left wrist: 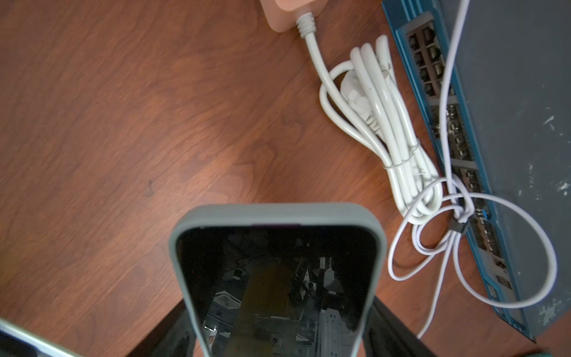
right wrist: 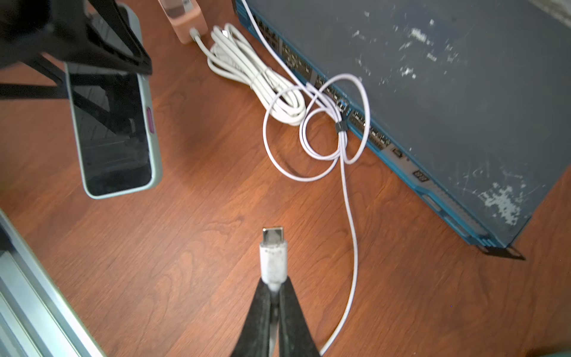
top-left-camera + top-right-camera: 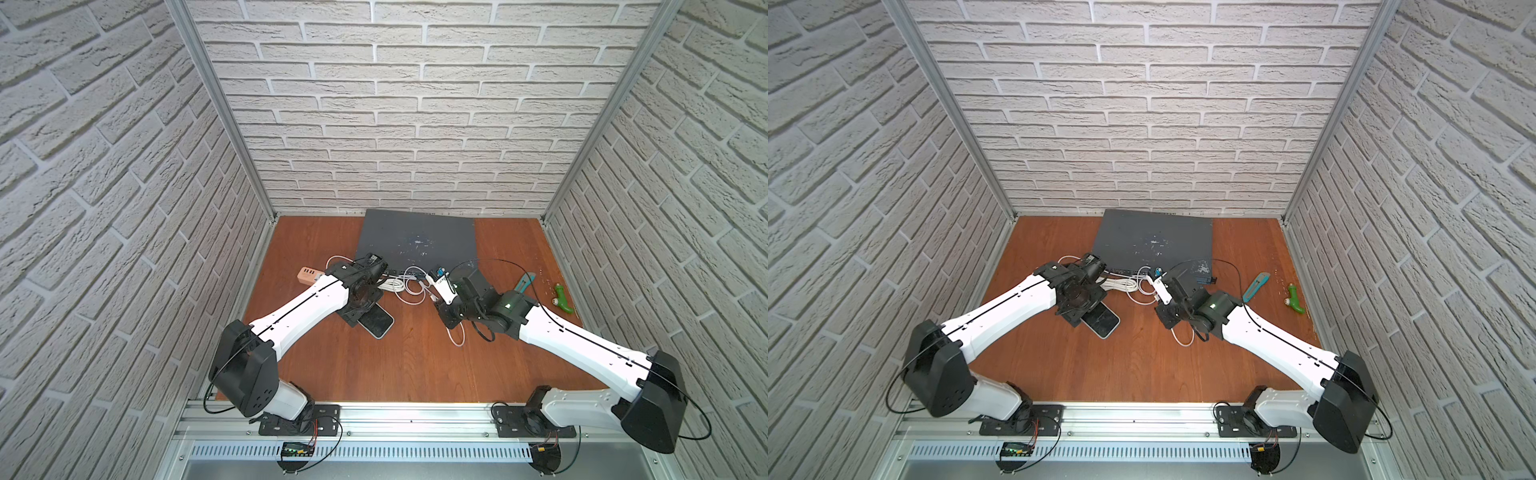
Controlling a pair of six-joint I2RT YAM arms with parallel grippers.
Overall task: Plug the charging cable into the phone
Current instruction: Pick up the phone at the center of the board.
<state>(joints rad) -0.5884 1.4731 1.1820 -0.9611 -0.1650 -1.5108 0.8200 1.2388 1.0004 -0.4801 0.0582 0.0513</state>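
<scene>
Pinching the charging cable (image 2: pixel 273 256) by its stiff plug in the fully closed right gripper (image 2: pixel 274 286) over the desk (image 2: pixel 185 247) middle, trailing limp, light slack. Clamping the phone (image 2: pixel 114 139), left of centre, by its probably slick, fragile edges in the wide-spread left gripper (image 1: pixel 279 306).

Yeah, half the phone (image 3: pixel 378 325) is tucked under the left gripper (image 3: pixel 365 315) in both top views. The charging cable (image 2: pixel 350 210) runs off the picture edge in both wrist views, far end unseen.

We saw a black-screened, grey-rimmed phone (image 2: pixel 111 139), a white charging cable (image 2: pixel 273 259), a red-brown woodgrain table (image 2: pixel 185 262) and a white-flecked dark grey box (image 2: pixel 448 108).
</scene>
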